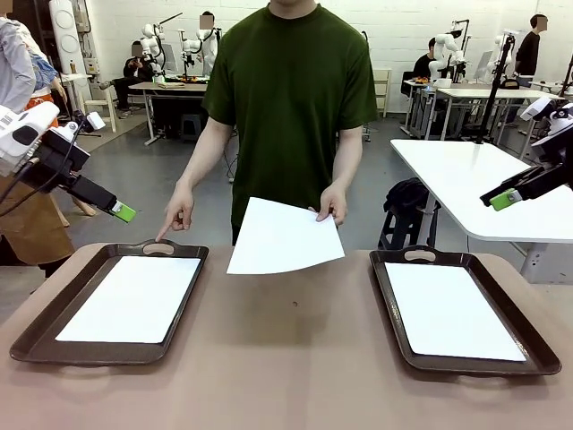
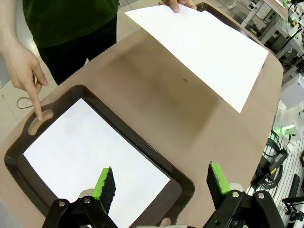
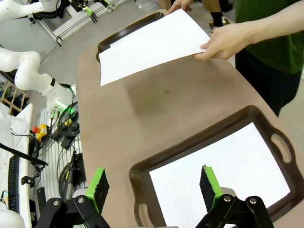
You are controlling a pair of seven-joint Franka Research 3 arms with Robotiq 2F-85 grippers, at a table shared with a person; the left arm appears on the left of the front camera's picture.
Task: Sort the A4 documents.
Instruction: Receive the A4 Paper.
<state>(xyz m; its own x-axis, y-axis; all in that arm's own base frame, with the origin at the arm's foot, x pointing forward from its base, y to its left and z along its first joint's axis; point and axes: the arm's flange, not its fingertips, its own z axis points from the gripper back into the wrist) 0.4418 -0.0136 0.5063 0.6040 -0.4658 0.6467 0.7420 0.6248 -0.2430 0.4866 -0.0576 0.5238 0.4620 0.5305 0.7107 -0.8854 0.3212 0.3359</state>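
A person across the table holds one white A4 document [image 1: 285,237] in the air over the table's middle with one hand [image 1: 333,208]. Their other hand [image 1: 175,219] points at the handle of the left dark brown tray [image 1: 31,336], where another sheet [image 1: 134,297] lies flat. A third sheet [image 1: 450,309] lies in the right tray [image 1: 537,345]. My left gripper [image 1: 123,212] hangs open above the left tray's far left; its wrist view shows the left gripper [image 2: 161,185] with nothing between its jaws, above that tray [image 2: 156,159] and sheet [image 2: 90,156]. My right gripper [image 1: 504,199] hangs open above the right tray; in its own view the right gripper [image 3: 153,186] is over that sheet [image 3: 223,175].
The brown table [image 1: 286,358] lies bare between the two trays. A white table [image 1: 474,179] stands behind on the right, with a black bag [image 1: 407,202] beside it. The held sheet [image 2: 204,47] [image 3: 152,45] hovers above the middle of the table.
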